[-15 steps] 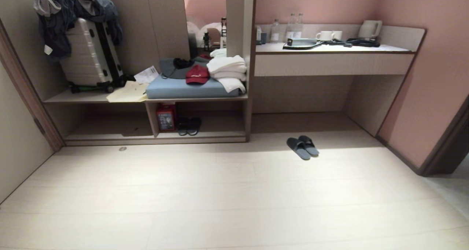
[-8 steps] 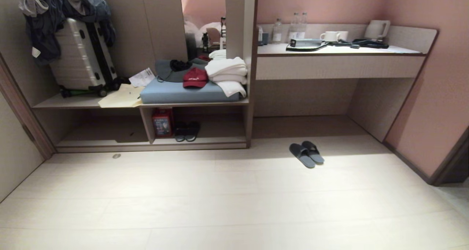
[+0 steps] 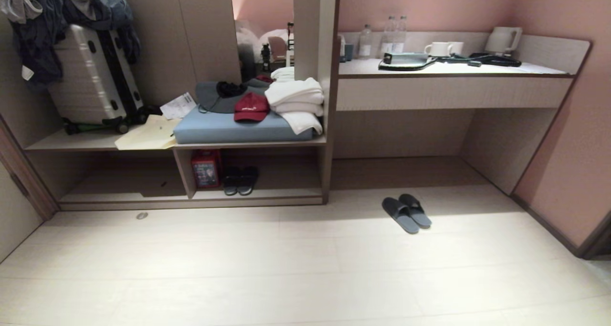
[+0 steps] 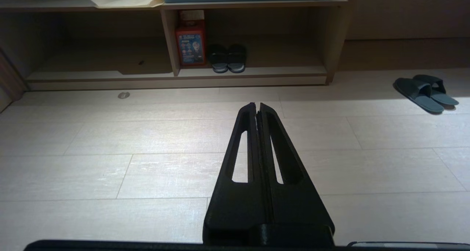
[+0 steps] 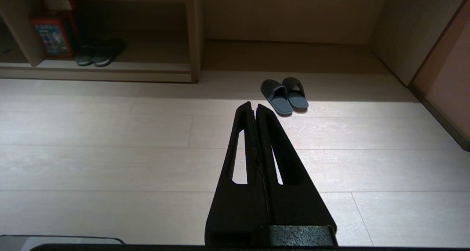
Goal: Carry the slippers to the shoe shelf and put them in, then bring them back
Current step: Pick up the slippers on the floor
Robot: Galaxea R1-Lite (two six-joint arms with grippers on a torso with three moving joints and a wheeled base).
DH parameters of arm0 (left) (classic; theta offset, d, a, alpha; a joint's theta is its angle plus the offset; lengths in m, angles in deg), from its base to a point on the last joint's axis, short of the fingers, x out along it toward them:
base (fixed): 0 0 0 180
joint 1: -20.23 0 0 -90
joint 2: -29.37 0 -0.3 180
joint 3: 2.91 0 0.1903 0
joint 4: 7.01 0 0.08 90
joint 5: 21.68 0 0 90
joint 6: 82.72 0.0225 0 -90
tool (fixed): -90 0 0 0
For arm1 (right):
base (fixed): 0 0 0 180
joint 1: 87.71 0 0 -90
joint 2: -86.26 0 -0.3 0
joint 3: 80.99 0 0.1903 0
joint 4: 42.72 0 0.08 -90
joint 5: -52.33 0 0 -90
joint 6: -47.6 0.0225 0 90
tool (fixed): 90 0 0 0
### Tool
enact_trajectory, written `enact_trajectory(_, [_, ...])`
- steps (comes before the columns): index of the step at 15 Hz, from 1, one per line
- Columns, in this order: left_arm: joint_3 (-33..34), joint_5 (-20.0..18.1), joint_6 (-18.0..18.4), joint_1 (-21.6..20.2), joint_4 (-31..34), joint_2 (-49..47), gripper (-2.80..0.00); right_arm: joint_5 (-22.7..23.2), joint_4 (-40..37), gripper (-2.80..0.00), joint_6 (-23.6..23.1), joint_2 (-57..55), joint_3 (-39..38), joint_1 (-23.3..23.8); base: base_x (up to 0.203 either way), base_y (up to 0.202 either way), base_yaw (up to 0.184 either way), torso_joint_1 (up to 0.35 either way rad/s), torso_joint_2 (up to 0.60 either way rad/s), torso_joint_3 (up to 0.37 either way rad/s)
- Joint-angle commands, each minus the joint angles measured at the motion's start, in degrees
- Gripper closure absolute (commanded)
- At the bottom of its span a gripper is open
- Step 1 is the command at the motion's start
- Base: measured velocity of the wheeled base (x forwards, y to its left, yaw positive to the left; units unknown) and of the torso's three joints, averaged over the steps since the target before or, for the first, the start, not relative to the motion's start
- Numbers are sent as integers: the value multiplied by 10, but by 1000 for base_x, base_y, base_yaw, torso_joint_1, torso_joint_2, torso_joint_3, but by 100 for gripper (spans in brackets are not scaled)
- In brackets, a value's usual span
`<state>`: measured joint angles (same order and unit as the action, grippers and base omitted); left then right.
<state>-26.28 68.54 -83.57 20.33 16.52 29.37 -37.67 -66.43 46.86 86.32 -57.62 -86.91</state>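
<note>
Task barely begun: the slippers lie side by side on the floor, right of the shoe shelf. Left gripper and right gripper hang pinched together, empty; carrying remains.

The slippers are lying side by side on the floor at centre right of the frame, just below the opening under the counter. The shoe shelf is sitting to their left, at centre left; another pair is resting in its right compartment beside a box. A suitcase is standing above it, upper left.
</note>
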Motion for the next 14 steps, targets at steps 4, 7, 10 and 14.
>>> enact_trajectory(4, [0, 0, 0, 0, 0, 0, 0, 0, 0, 0, 0, 1, -1, 0, 198, 0, -1, 1, 3, 3])
enact_trajectory(7, [0, 0, 0, 0, 0, 0, 0, 0, 0, 0, 0, 1, -1, 0, 197, 0, 0, 1, 3, 2])
enact_trajectory(10, [0, 0, 0, 0, 0, 0, 0, 0, 1, 0, 0, 0, -1, 0, 195, 0, 1, 2, 3, 1])
enact_trajectory(14, [0, 0, 0, 0, 0, 0, 0, -1, 0, 0, 0, 1, -1, 0, 196, 0, -1, 1, 2, 0])
